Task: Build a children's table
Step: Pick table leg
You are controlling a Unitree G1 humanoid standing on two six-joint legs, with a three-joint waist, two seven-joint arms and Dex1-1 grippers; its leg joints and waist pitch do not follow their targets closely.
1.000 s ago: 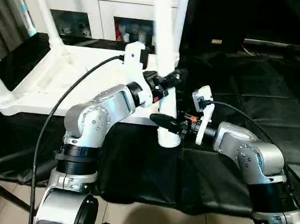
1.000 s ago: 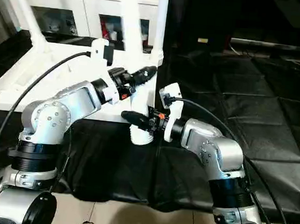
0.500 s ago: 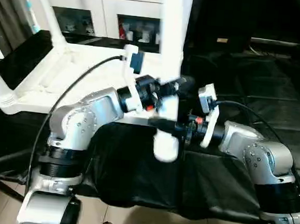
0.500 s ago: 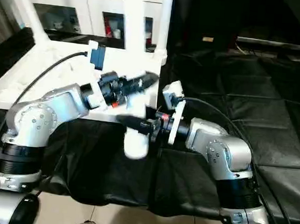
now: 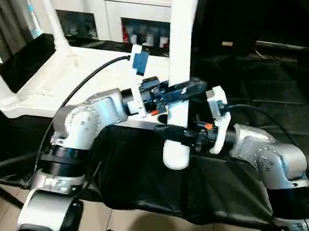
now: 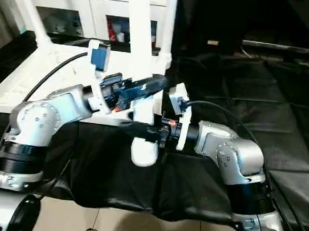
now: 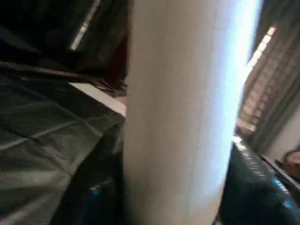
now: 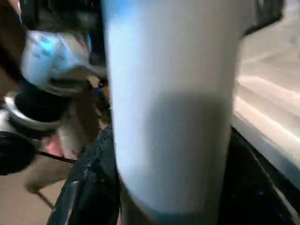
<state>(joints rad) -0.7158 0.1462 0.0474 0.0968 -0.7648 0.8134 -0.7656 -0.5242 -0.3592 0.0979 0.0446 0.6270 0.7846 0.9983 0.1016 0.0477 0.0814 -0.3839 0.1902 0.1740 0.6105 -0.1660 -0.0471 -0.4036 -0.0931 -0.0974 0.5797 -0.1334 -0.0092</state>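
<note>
End effectors: your left [image 5: 191, 87] and right [image 5: 166, 130] both clamped on loose white leg [image 5: 180, 69], left above right. Leg upright, just beside upturned table top's [image 5: 66, 82] near corner; three legs already socketed.

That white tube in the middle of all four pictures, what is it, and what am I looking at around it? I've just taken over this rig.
The tube is a loose table leg, standing roughly upright between the robot's two silver arms. The two wide pictures come from the cameras on its head, looking down. The left gripper closes on the leg higher up; the right gripper closes on it lower, near its rounded bottom end. The two close-up pictures are from the wrist cameras, each looking along its gripper at the leg. Behind lies the white tabletop, upside down on the black cloth, with other legs already standing in its corner sockets. A white cabinet stands at the back.
</note>
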